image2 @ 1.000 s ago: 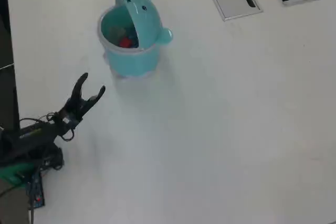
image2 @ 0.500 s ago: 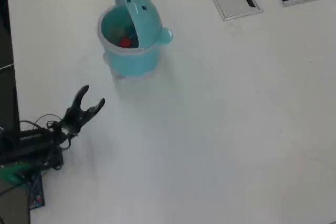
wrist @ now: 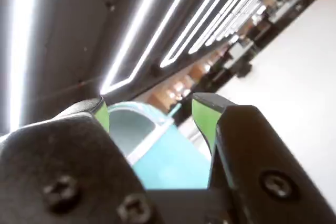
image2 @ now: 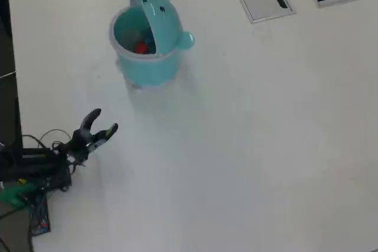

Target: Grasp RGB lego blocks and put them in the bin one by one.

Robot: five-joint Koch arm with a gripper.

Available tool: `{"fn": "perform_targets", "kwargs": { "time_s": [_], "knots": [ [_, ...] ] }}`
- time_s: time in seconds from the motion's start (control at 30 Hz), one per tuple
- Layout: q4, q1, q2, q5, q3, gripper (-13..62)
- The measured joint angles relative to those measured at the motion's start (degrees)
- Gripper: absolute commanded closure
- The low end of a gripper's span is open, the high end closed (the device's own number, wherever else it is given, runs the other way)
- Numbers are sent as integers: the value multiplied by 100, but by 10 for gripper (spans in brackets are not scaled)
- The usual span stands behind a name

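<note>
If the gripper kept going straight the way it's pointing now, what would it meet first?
Probably the bin. In the overhead view the open gripper points up and right with bare table between; the wrist view frames the bin between its fingertips. Height is unclear.

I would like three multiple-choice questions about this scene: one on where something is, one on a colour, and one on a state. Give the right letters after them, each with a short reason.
1. In the overhead view, where is the bin relative to the gripper?
A. above it and a little to the right, apart from it
B. directly under it
C. at the lower right corner

2. What colour is the block that shows most plainly inside the bin?
A. yellow
B. red
C. white

3. How is the gripper?
A. shut on a block
B. open and empty
C. out of view

Answers:
1. A: the bin stands nearer the top of the overhead picture, with bare table between it and the gripper.
2. B: a red spot lies in the bin's opening.
3. B: both views show the two jaws spread with nothing between them.
</note>
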Motion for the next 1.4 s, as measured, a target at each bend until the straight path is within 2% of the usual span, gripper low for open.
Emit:
{"fn": "perform_targets", "kwargs": {
  "time_s": [0.4, 0.5, 0.77, 1.4],
  "knots": [
    [-114, 765, 0, 861, 141, 192],
    [-114, 914, 0, 1055, 149, 158],
    [-88, 1204, -9, 1389, 149, 154],
    [3155, 1213, 0, 2443, 149, 144]
  ]
}}
